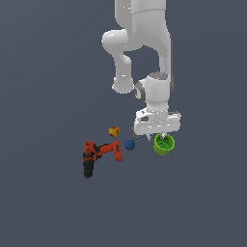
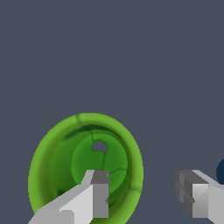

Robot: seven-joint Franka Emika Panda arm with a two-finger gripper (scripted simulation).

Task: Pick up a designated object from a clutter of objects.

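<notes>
Closest to the wrist camera, the white two-fingered gripper (image 2: 146,197) stands with its fingers spread wide apart, pinching nothing. One grey-tipped finger (image 2: 97,197) reaches down inside the mouth of the small bright lime-green round cup (image 2: 65,162), while the other finger (image 2: 197,197) hangs outside the cup's wall, over the bare dark grey-blue floor (image 2: 131,52). So the cup's rim on that side sits between the two fingers. The cup stands upright with its opening facing the camera; its inner bottom shows a small dark hole and thin dark lines across the green. Just past the outer finger, a sliver of the small dark blue ball (image 2: 221,171) shows at the picture's edge.

In the exterior view, the white Franka arm (image 1: 144,43) comes down from above and the gripper (image 1: 161,136) sits right at the green cup (image 1: 164,145), its tips at the cup's rim. The blue ball (image 1: 129,144) lies near the cup, toward the exterior view's left. Beyond it, further to that left, lies the orange-and-black power drill (image 1: 99,155) on its side, and the small red-and-yellow ball (image 1: 114,131) rests just above the drill and ball in the picture. A thin pale object peeks out beside the gripper body, too hidden to identify.
</notes>
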